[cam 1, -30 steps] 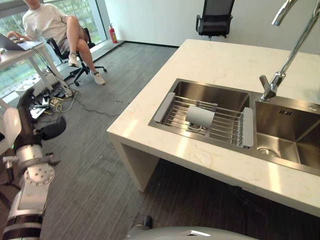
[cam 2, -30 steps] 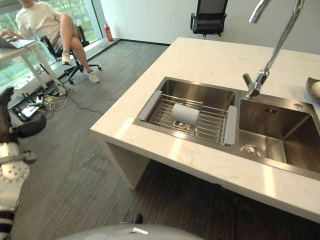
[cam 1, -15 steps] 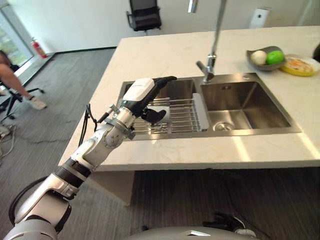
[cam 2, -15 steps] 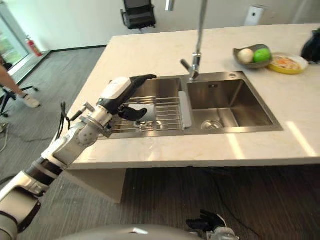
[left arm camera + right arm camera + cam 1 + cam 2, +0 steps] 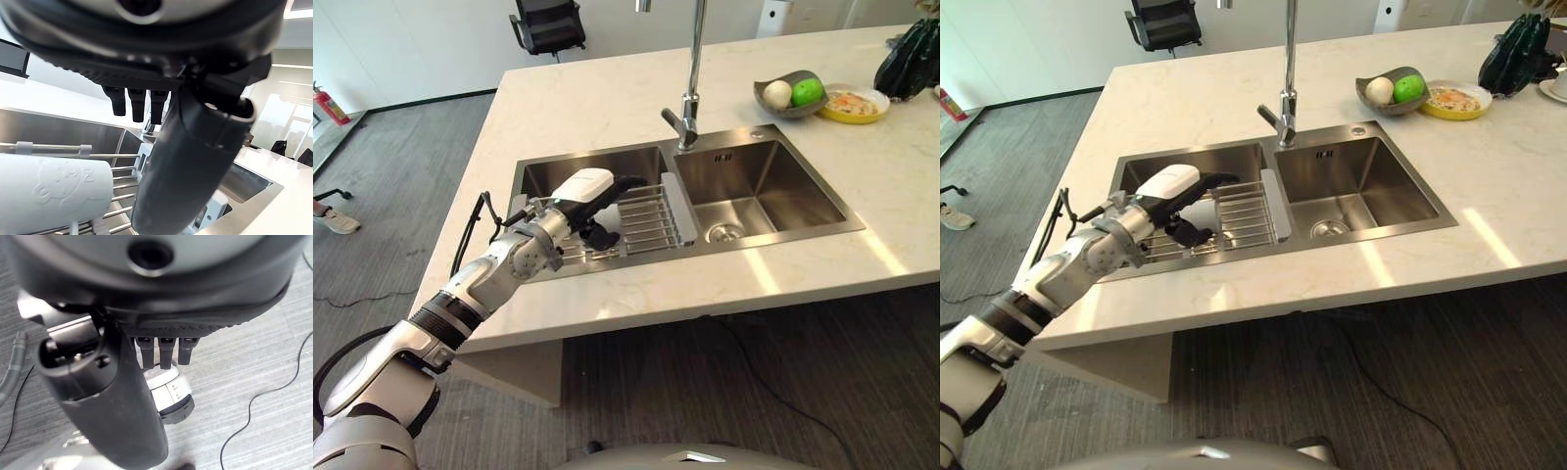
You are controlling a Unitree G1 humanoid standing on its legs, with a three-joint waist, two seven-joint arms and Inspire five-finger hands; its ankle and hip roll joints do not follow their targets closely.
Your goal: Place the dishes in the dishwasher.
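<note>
A white cup point(image 5: 51, 193) lies on its side on the wire rack point(image 5: 646, 217) in the sink's point(image 5: 759, 191) left basin. The left robot hand point(image 5: 590, 196) hovers over it, fingers straight, seemingly not touching. The right robot hand point(image 5: 112, 396) hangs relaxed above the floor.

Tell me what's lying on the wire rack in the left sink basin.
A white mug lies on its side on the wire rack, embossed face up. The left hand hangs over it, fingers straight, covering it from above in the head views. Its handle and opening are hidden.
</note>
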